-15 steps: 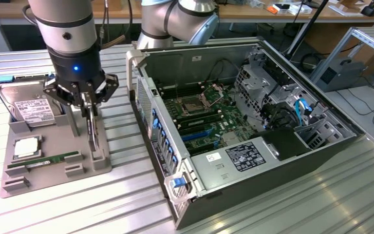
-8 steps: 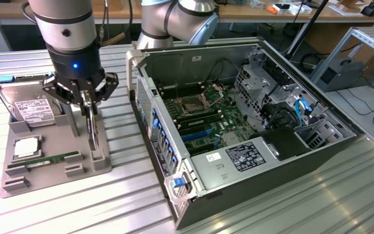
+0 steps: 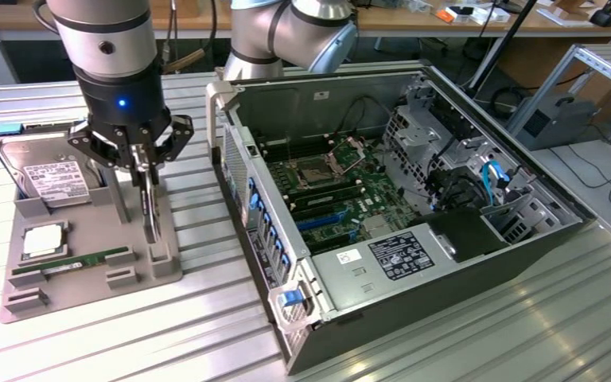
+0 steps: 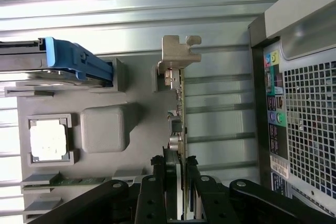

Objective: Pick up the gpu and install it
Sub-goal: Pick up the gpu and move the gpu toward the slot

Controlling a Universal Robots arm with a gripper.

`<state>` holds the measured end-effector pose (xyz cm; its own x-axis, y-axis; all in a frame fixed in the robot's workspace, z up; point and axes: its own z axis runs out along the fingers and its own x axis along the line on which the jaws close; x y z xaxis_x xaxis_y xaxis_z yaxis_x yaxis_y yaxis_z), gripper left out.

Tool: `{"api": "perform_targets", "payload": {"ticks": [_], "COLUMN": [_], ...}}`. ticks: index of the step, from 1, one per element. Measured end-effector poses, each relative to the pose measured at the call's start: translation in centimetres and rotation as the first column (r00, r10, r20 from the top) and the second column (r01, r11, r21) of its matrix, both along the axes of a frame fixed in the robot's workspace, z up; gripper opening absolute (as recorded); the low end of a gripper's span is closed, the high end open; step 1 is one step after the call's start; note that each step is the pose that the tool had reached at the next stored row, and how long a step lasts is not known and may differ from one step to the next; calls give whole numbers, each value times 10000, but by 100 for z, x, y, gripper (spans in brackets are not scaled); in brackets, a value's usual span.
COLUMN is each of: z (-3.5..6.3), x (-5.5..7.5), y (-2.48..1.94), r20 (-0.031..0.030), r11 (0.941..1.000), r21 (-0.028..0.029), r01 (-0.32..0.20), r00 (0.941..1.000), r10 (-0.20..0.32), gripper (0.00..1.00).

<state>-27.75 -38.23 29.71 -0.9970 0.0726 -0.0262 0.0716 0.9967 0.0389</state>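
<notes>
Straddling the gpu point(image 3: 149, 208), upright on edge just above the grey tray point(image 3: 88, 239) at the exterior view's left, the gripper point(image 3: 141, 165) stands part-open, clasping it; light, stiff and fragile, the card likely wants a top-edge hold.

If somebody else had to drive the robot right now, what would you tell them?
Gripper: part-open, jaws either side of the gpu's upper edge, clamped.
Gpu: held on edge just above the grey holder, beside the open computer case.
Done: gripper lined up on the card.
Left: card not yet installed in the case.
</notes>
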Motion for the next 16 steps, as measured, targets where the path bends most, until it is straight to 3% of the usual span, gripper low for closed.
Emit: {"api": "perform_targets", "payload": {"ticks": [16], "z": [63], "x": [0], "y": [0], "r20": [0], "r11": [10000], "r21": [0], "r01": [0], "r00": [10000], "r10": [0], "gripper": [27]}}
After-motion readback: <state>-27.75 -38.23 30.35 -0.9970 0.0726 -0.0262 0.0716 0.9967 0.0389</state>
